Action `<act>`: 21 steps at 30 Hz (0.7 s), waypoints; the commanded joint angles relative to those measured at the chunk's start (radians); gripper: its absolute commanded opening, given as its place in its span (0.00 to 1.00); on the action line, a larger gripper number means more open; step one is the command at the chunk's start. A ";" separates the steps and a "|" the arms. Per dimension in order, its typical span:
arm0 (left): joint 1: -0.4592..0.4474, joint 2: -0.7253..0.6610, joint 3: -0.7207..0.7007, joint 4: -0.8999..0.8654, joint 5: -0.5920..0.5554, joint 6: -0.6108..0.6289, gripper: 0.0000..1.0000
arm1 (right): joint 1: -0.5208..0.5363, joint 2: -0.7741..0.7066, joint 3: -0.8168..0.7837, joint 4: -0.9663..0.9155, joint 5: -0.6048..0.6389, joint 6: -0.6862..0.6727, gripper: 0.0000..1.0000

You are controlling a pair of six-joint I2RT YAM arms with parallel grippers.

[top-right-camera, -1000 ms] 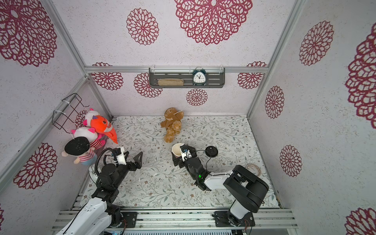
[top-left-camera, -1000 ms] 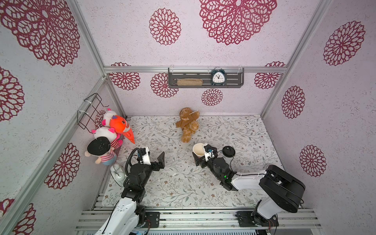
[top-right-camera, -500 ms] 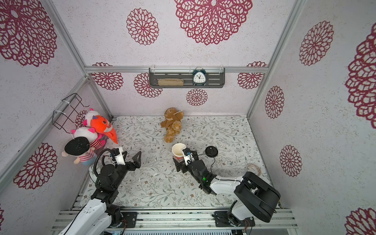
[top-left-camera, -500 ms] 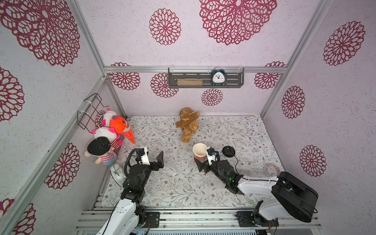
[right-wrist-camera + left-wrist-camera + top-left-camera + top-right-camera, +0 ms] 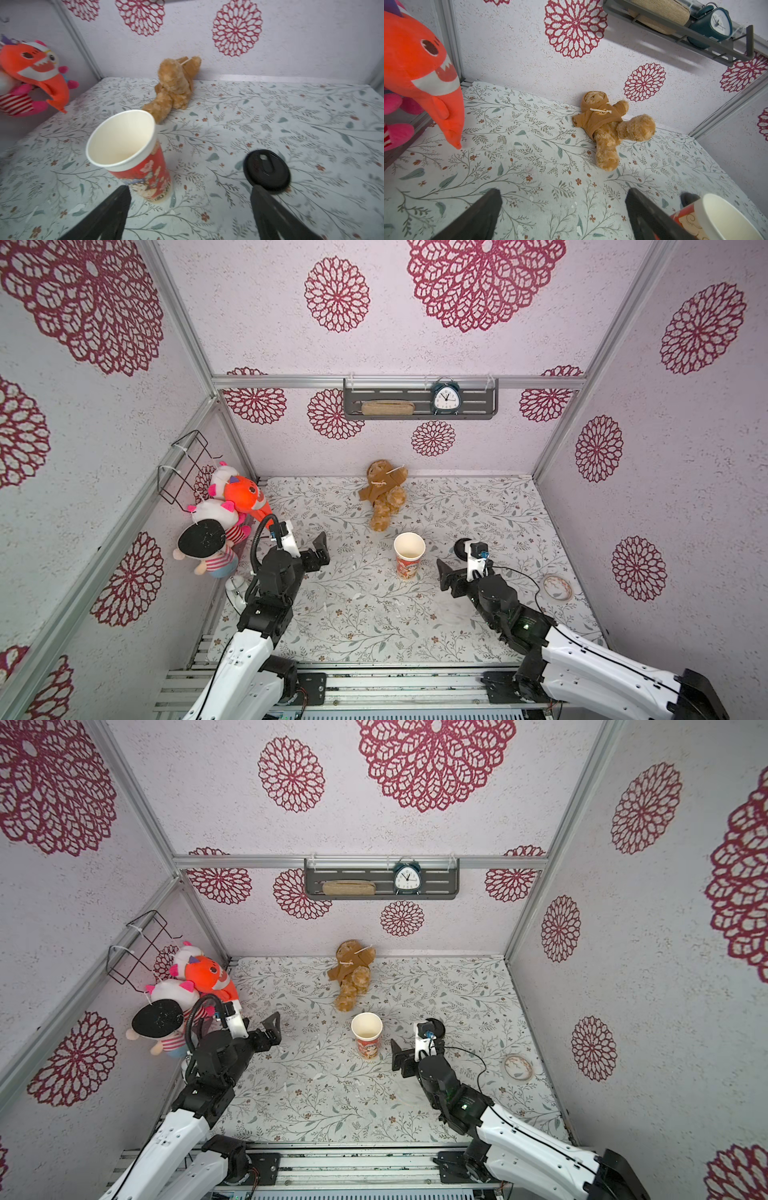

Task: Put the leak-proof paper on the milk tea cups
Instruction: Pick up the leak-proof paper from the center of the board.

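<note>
**A:** Where do we find the tall white paper cup (image 5: 409,556) with the red-orange cartoon print?

**B:** We see it near the middle of the pale floral-patterned table (image 5: 353,614); it stands upright, long axis vertical, open mouth pointing straight up, cream inside showing; in both top views the printed wall faces the arms. The brown plush bear in a hooded top (image 5: 384,497) lies behind it, apart; the round black plastic lid (image 5: 267,169) lies flat near it on the right arm's side.

**A:** And the thin round translucent whitish film sheet (image 5: 409,1094)?

**B:** We make out only a faint pale arc in a top view; it lies flat on the table against the right arm, nearer the robot than the cup and apart from it; being round it has no long axis, and we cannot trace its whole edge.

**A:** How do the pincers stand?

**B:** The right gripper (image 5: 190,207) has its two dark fingers spread wide, holding nothing; it is well above the table, off to the cup's right, and neither tip touches the cup or the lid. The left gripper (image 5: 563,212) is spread wide too, holding nothing, well off on the cup's other side, near the orange plush toy with a toothy mouth (image 5: 245,495).

**A:** Anything more?

**B:** A pale ring of tape (image 5: 557,587) lies flat by the right wall.
</note>
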 commanded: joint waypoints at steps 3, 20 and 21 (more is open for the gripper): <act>-0.007 0.099 0.162 -0.267 0.064 -0.052 0.97 | -0.076 0.057 0.164 -0.672 -0.063 0.414 0.87; -0.012 0.212 0.314 -0.475 0.328 -0.059 0.97 | -0.295 0.257 0.005 -0.529 -0.511 0.444 0.66; -0.012 0.212 0.312 -0.475 0.327 -0.058 0.97 | -0.297 0.290 0.003 -0.501 -0.522 0.444 0.65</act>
